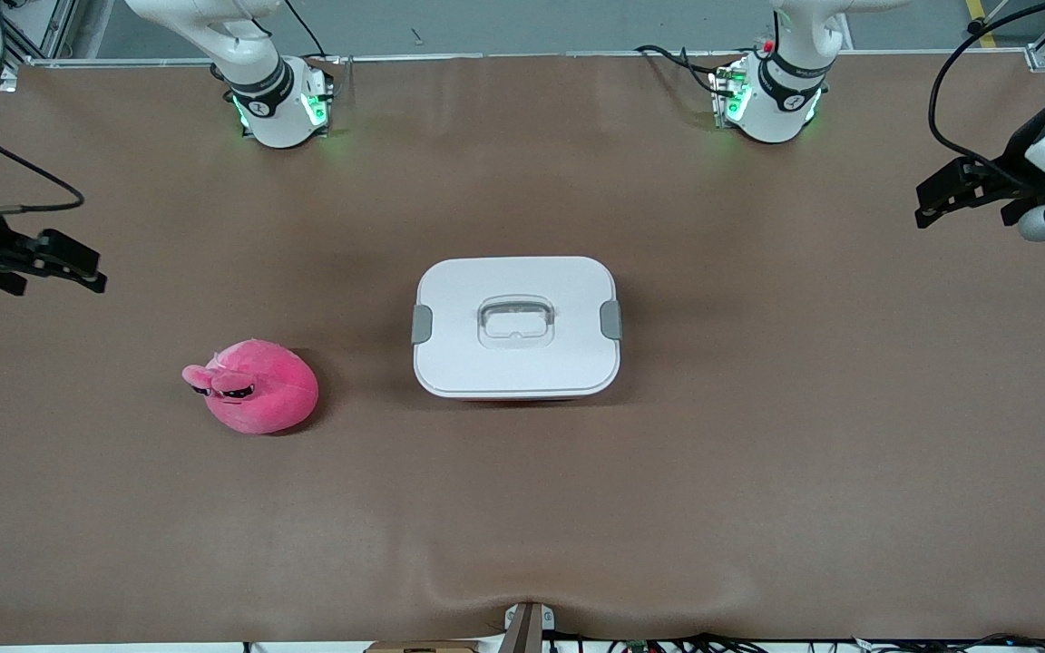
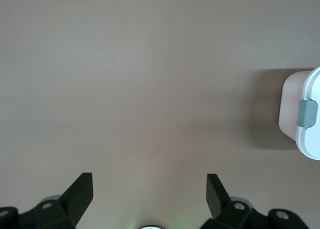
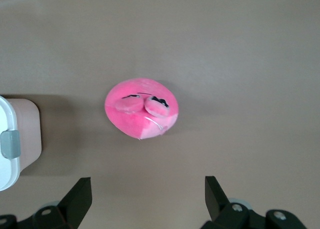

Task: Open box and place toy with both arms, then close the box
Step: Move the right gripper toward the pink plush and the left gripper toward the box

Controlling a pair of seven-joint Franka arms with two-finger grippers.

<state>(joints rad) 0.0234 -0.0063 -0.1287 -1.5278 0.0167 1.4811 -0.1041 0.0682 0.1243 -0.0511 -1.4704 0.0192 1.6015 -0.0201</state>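
Observation:
The pale pink box (image 1: pixel 516 326) sits in the middle of the table with its white lid on, a grey clip (image 1: pixel 422 324) at each end and a recessed handle (image 1: pixel 515 322) in the centre. The hot-pink plush toy (image 1: pixel 253 386) lies on the table toward the right arm's end, slightly nearer the front camera than the box. My right gripper (image 1: pixel 78 268) hangs open and empty at the right arm's end of the table; its wrist view shows the toy (image 3: pixel 142 108) and a box corner (image 3: pixel 15 144). My left gripper (image 1: pixel 940 198) hangs open and empty at the left arm's end; its wrist view shows a box end (image 2: pixel 304 114).
The brown table cover (image 1: pixel 758 472) is bare apart from the box and toy. The arm bases (image 1: pixel 279 100) stand along the table edge farthest from the front camera. A bracket (image 1: pixel 527 626) sits at the nearest edge.

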